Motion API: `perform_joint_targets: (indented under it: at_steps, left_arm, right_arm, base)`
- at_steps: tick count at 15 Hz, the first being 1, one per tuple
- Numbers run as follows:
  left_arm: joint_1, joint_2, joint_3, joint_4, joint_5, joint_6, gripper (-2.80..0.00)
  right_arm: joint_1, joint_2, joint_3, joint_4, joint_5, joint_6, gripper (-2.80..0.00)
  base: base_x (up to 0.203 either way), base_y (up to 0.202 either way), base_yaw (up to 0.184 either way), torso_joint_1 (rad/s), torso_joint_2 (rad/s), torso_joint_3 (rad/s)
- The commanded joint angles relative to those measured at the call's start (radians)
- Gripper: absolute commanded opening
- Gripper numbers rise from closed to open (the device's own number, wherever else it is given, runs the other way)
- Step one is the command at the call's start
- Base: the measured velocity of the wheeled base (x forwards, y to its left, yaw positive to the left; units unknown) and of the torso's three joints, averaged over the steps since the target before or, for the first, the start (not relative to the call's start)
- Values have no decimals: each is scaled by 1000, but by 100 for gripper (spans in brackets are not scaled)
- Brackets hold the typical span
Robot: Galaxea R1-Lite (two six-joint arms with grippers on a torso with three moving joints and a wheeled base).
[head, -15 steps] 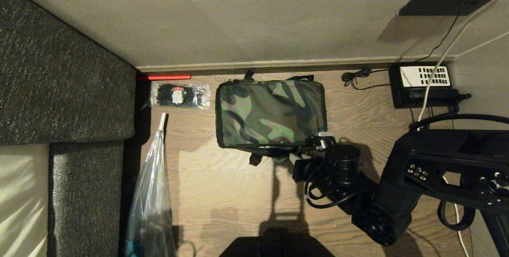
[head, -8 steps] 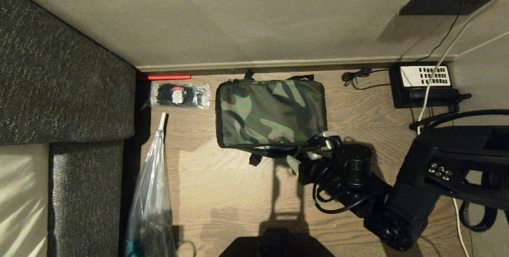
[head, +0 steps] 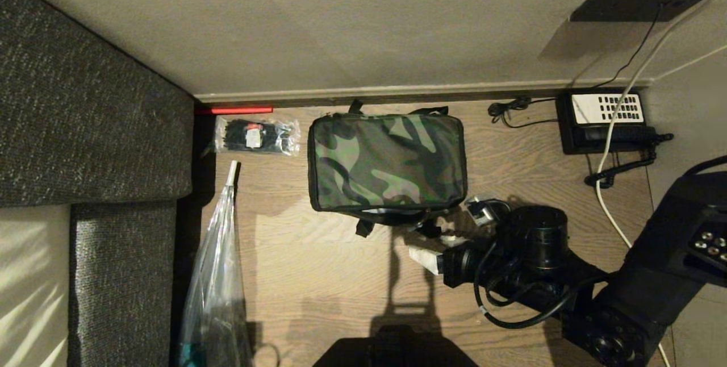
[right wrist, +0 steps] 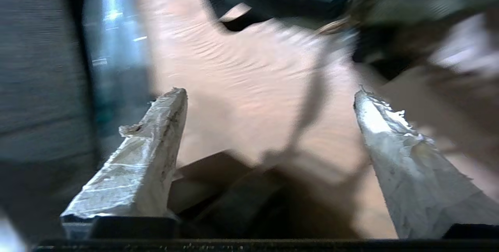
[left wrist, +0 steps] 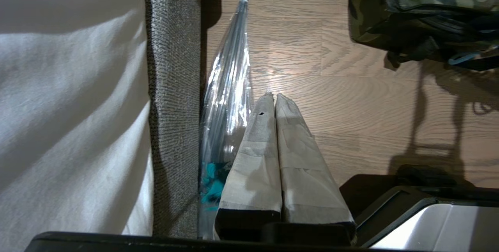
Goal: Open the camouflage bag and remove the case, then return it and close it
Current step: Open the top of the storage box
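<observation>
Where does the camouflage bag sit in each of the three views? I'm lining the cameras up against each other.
Head view: camouflage bag at centre, lid down, near the wall.
Left wrist view: only its corner and black straps, at the top right edge.
Right wrist view: a dark blurred mass along the top, probably the bag; I cannot tell for certain.
Shared landmark: the clear plastic umbrella, beside the sofa.

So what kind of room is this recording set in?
Most likely a home living room, floor level by a wall: a grey fabric sofa stands on the wood-plank floor, and a black telephone with its cords sits by the baseboard. The camouflage bag lies between them.
</observation>
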Motion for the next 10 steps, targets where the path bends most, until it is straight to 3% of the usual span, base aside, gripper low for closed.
perform_joint_targets:
  at_steps: [1,8,10]
  left_arm:
    - [1,-1,3,0,0,-1,-280]
    - [1,-2,3,0,0,-1,-280]
    - [1,-2,3,0,0,-1,-280]
  right_arm:
    - [10,36,-47,0,8,39,0]
    - [18,184,-167,-12,-7,56,0]
    - [13,220,-210,-24,-54,52,0]
  base:
    - [0,0,0,0,0,0]
    - [0,0,0,0,0,0]
    - [0,0,0,0,0,0]
